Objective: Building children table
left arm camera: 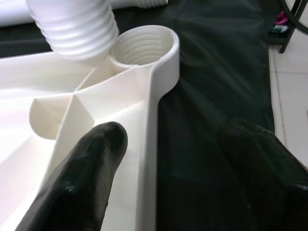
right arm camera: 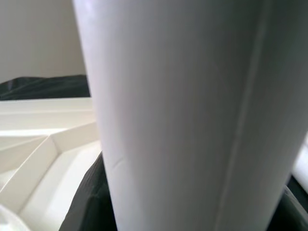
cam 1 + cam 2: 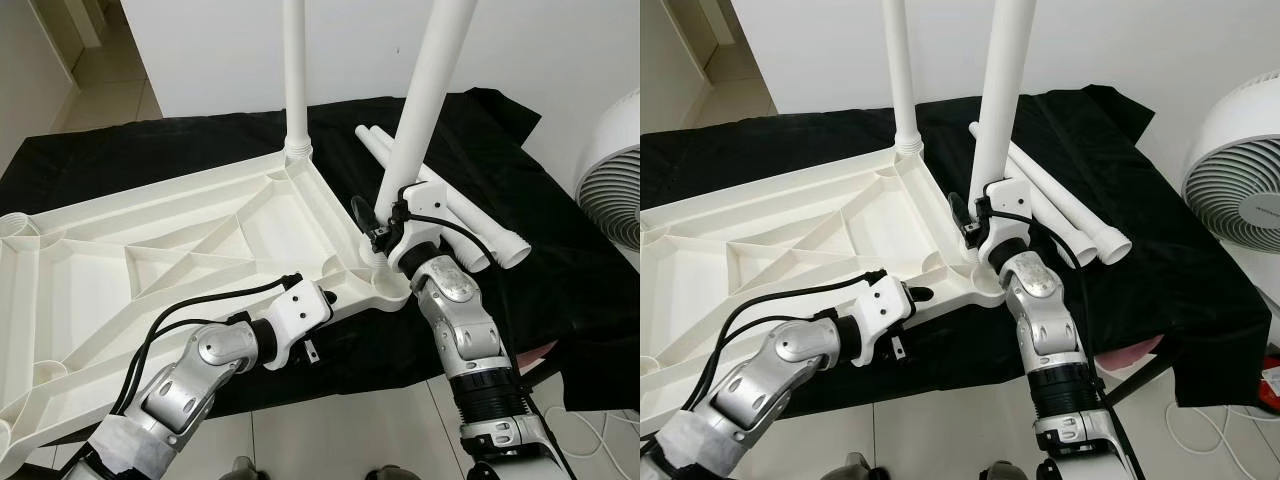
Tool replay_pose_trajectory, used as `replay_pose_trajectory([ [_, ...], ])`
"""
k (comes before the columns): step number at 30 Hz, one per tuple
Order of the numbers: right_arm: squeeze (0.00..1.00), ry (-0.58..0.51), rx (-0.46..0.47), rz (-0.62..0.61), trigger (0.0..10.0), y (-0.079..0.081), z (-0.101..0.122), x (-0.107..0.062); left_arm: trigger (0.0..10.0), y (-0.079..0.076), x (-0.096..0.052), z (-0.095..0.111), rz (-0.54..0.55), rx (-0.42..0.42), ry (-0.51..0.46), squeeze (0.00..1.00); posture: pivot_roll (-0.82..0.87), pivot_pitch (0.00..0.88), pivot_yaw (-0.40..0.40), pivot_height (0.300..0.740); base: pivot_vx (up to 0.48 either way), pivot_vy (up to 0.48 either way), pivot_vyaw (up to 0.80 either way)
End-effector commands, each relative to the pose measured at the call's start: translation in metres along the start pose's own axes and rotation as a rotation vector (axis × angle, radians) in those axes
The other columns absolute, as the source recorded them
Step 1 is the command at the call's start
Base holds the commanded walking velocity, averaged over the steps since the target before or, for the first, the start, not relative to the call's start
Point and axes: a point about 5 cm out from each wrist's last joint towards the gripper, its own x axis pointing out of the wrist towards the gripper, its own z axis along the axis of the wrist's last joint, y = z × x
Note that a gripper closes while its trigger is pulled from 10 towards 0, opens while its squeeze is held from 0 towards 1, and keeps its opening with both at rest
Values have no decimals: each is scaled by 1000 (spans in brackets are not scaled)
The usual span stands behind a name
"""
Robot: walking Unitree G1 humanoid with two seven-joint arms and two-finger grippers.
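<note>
Worktop [image 3: 560, 250], draped in black cloth, carries the white tabletop [image 3: 150, 260] lying underside up, ribs exposed, presumably so the leg sockets face upward. One leg [image 3: 296, 70] already stands upright in the far corner socket. Two spare legs [image 3: 1080, 225] lie on the cloth just beside the tabletop. Right claw [image 3: 975, 228] is clamped around a second leg [image 3: 430, 90], tilted, its threaded end hovering just beside the near corner socket [image 1: 144, 45], not yet seated. Left claw [image 3: 318, 318] sits at the tabletop's near edge: fingers [image 1: 82, 178] spread either side of the rim, not visibly squeezing, likely steadying the tabletop against the screwing.
</note>
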Motion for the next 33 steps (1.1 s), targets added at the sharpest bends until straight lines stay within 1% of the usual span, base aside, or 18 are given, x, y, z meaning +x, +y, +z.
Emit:
replay_pose_trajectory([
  [1, 0, -5, -3, 21, 10000, 3, 2, -1, 10000, 4, 0, -4, 49, 18, 26, 0, -63, 60, 37, 740, 0, 0, 0],
  [2, 0, 4, -6, 31, 10000, 5, -1, -3, 10000, 9, 2, -6, 86, 27, 50, 0, -67, 60, 35, 740, 0, 0, 0],
  [3, 0, 4, -6, 31, 10000, 5, -1, -3, 10000, 9, 2, -6, 86, 27, 50, 0, -67, 60, 35, 740, 0, 0, 0],
  [4, 0, 21, -8, 54, 10000, 9, -4, -10, 10000, 14, 5, -6, 113, 37, 67, 0, -69, 62, 35, 740, 0, 0, 0],
  [9, 0, 29, -8, 65, 10000, 11, -6, -13, 10000, 15, 6, -4, 110, 43, 64, 0, -69, 62, 35, 740, 0, 0, 0],
  [10, 0, 44, -5, 80, 10000, 14, -10, -19, 10000, 14, 6, -3, 103, 45, 59, 0, -68, 62, 34, 740, 0, 0, 0],
  [11, 0, 44, -5, 80, 10000, 14, -10, -19, 10000, 14, 6, -3, 103, 45, 59, 0, -68, 62, 34, 740, 0, 0, 0],
  [14, 0, 62, -5, 92, 10000, 15, -14, -27, 10000, 13, 6, -1, 91, 52, 53, 0, -66, 55, 33, 740, 0, 0, 0],
  [17, 0, 64, -6, 93, 10000, 15, -15, -28, 10000, 12, 5, -1, 87, 53, 52, 0, -66, 55, 33, 740, 0, 0, 0],
  [21, 0, 85, -12, 80, 10000, 8, -20, -40, 10000, 10, 5, -1, 69, 54, 45, 0, -67, 49, 33, 740, 0, 0, 0],
  [23, 0, 87, -12, 74, 10000, 6, -22, -42, 10000, 10, 4, -1, 65, 49, 47, 0, -68, 48, 36, 740, 0, 0, 0],
  [29, 0, 90, -5, 54, 10000, 1, -24, -46, 10000, 10, 4, 0, 63, 51, 47, 0, -68, 48, 36, 740, 0, 0, 0],
  [30, 0, 89, 14, 32, 10000, -2, -26, -47, 10000, 11, 4, 0, 64, 55, 46, 0, -70, 51, 39, 740, 0, 0, 0],
  [31, 0, 89, 14, 32, 10000, -2, -26, -47, 10000, 11, 4, 0, 64, 55, 46, 0, -70, 51, 39, 740, 0, 0, 0],
  [33, 0, 90, 40, -17, 10000, -10, -29, -48, 10000, 13, 3, 2, 68, 57, 42, 0, -71, 58, 42, 740, 0, 0, 0],
])
